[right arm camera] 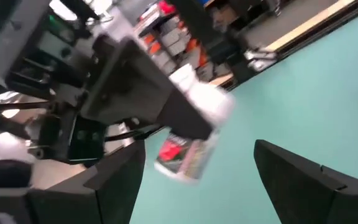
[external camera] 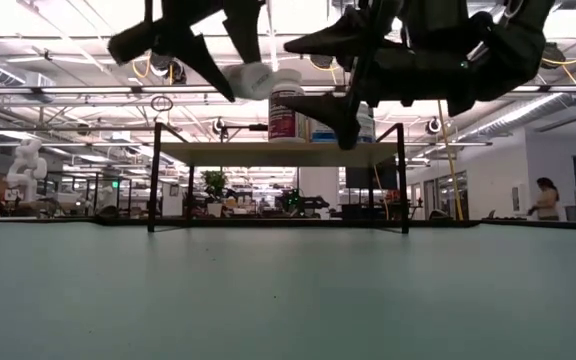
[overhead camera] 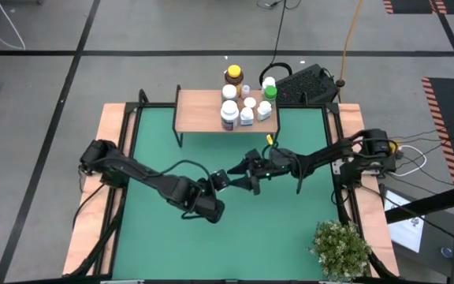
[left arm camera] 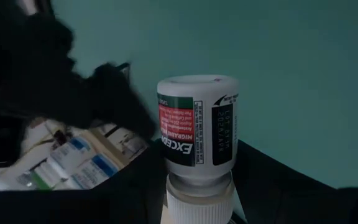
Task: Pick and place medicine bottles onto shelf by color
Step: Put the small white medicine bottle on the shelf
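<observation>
overhead, left pincer grips a white bottle above the green table, right pincer wide.

the bottle cap is cut off at the edge; shelf labels are too small to read.

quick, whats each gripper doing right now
left gripper: closed on a white medicine bottle, held up over the table.
right gripper: open, empty, right beside that bottle.
</observation>
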Controlling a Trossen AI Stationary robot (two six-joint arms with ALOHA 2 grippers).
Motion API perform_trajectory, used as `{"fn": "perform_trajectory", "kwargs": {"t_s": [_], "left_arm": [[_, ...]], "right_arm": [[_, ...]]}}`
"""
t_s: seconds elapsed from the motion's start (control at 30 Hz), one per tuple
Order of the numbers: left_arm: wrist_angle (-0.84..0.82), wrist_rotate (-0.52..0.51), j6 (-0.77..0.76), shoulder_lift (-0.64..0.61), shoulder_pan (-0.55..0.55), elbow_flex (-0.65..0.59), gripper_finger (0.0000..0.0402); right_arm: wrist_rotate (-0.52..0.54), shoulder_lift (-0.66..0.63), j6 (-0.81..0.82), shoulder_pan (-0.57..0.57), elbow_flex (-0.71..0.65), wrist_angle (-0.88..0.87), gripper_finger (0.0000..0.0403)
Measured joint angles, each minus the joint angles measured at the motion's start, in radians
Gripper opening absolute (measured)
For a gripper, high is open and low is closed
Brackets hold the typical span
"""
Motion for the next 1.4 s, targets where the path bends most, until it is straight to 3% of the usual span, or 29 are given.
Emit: {"fn": "perform_trajectory", "kwargs": {"t_s": [0.2,0.53,0.67,0.93,1.17,1.4], "left_arm": [[0.074,-0.015,0.024,0.0,0.008,-0.034,0.0162],[0.095,-0.034,0.017,0.0,0.006,-0.034,0.0163],[0.095,-0.034,0.016,0.0,0.009,-0.033,0.0163],[0.099,-0.019,-0.001,0.0,0.028,-0.033,0.0178],[0.107,-0.005,-0.036,0.0,0.042,-0.033,0.0202],[0.072,-0.021,-0.232,-0.035,0.039,-0.033,0.0205]], "right_arm": [[-0.04,0.076,0.034,0.015,0.092,-0.146,0.0297],[-0.056,0.104,0.042,0.014,0.098,-0.047,0.029],[-0.102,0.104,0.042,0.014,0.098,-0.056,0.0257],[-0.145,0.104,0.035,0.004,0.097,-0.058,0.0152],[-0.145,0.103,0.004,0.001,0.097,-0.05,0.0152],[-0.143,0.103,-0.118,0.001,0.095,-0.049,0.0162]]}}
